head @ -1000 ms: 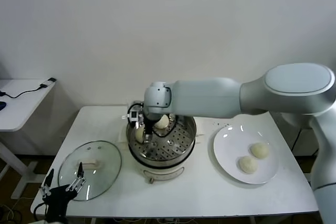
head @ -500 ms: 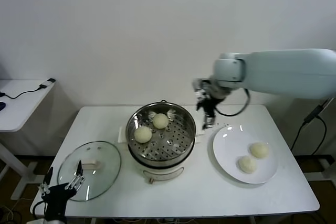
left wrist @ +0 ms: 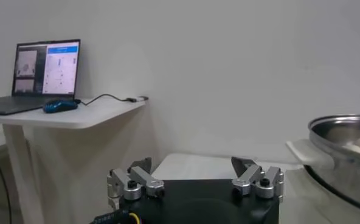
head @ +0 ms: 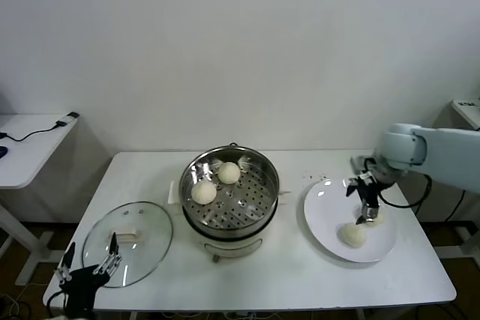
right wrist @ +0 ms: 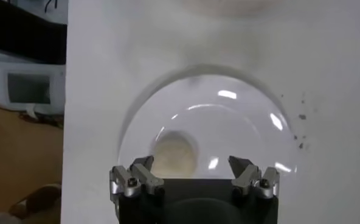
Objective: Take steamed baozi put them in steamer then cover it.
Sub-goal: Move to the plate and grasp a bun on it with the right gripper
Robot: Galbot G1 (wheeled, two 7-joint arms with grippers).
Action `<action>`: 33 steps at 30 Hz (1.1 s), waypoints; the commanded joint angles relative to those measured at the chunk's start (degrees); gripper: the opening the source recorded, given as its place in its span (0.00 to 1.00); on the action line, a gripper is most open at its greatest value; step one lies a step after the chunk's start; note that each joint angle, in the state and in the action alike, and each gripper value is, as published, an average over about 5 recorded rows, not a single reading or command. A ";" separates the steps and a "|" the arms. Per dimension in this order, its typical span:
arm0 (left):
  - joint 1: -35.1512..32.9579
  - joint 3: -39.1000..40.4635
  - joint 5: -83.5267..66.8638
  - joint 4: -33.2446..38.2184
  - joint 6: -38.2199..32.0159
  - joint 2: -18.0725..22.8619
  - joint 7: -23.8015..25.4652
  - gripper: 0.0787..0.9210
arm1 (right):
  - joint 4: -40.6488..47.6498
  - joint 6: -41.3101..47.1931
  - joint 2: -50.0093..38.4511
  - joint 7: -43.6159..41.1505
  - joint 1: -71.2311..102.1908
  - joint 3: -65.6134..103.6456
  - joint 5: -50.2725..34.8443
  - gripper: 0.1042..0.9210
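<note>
Right gripper (head: pixel 362 201) hangs above the flat white plate (head: pixel 324 219) at the table's right side, jaws spread and holding nothing; we note that a second ago this arm reached across into the steamer and half a second ago it was midway between pot and plate. Beneath it, two small round cream-white steamed buns remain on the plate: one (head: pixel 353 234) fully visible, the other (head: pixel 373 215) partly hidden behind the gripper. In the right wrist view only one bun (right wrist: pixel 173 152) shows on the plate (right wrist: pixel 253 134), between the spread fingers (right wrist: pixel 249 172). Two further buns (head: pixel 203 192) (head: pixel 229 173) sit on the perforated tray of the round shiny stainless-steel steamer (head: pixel 262 207) at the table's centre, unchanged from half a second ago. Being domed and round, the buns show no long axis; the steamer stands upright, mouth upward, uncovered. Its round clear glass lid (head: pixel 149 251) with white handle lies flat on the white table (head: pixel 285 275), to the steamer's left. Left gripper (head: pixel 88 265) is parked by the table's front left corner, jaws released and empty. In the left wrist view the steamer (left wrist: pixel 344 149) is cut off at the frame edge.
</note>
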State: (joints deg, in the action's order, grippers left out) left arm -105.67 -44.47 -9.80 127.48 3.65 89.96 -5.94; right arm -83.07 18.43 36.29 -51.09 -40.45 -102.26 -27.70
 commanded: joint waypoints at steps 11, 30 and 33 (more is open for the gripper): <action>-0.23 0.06 0.76 -0.01 -0.02 0.89 -0.10 0.88 | 7.20 0.96 -2.16 1.85 20.48 15.50 7.86 0.88; -0.23 0.18 1.02 -0.02 0.00 0.81 -0.33 0.88 | 7.03 2.29 -0.60 3.53 22.79 18.10 8.14 0.72; -0.22 0.28 1.18 -0.02 -0.05 0.84 -0.35 0.88 | 6.38 1.93 -0.75 3.07 20.70 17.43 8.09 0.67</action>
State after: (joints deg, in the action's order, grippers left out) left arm -105.84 -44.22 -8.71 127.49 3.62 90.82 -6.27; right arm -76.84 20.30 35.48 -48.11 -19.60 -85.82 -19.96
